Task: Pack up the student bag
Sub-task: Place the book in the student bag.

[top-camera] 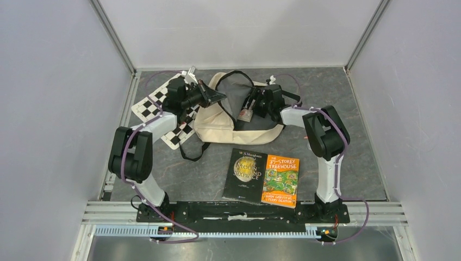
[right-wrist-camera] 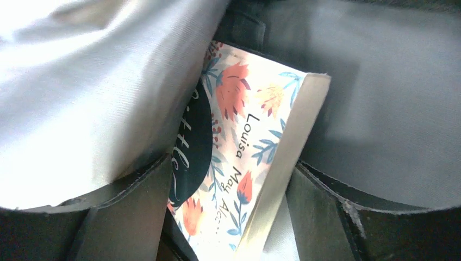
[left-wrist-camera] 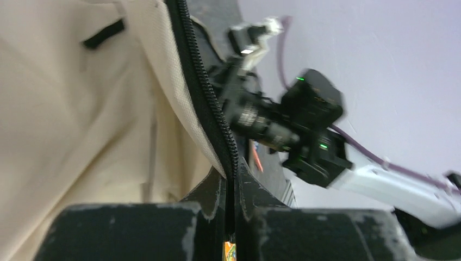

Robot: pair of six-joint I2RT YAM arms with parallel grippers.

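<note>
We see the cream canvas backpack with black straps (top-camera: pixel 212 124) (left-wrist-camera: pixel 81 109) lying at the table's 12 o'clock, with an arm at each side of its mouth.

At the bag's 9 o'clock, over a black-and-white checkerboard sheet (top-camera: pixel 155 106), the left gripper (top-camera: pixel 221 97) (left-wrist-camera: pixel 231 187) has its claw pressed together on the black zipper edge (left-wrist-camera: pixel 209 103). At 3 o'clock the right gripper (top-camera: pixel 250 110) (right-wrist-camera: pixel 231 182) reaches into the grey lining (right-wrist-camera: pixel 380 109). Its claw stands apart on either side of a tilted floral-covered paperback (right-wrist-camera: pixel 239 109); we cannot tell whether the fingers touch it. At the bag's 6 o'clock, a black paperback (top-camera: pixel 244 175) and an orange paperback (top-camera: pixel 280 181) lie side by side on the grey table (top-camera: pixel 353 152).
</note>
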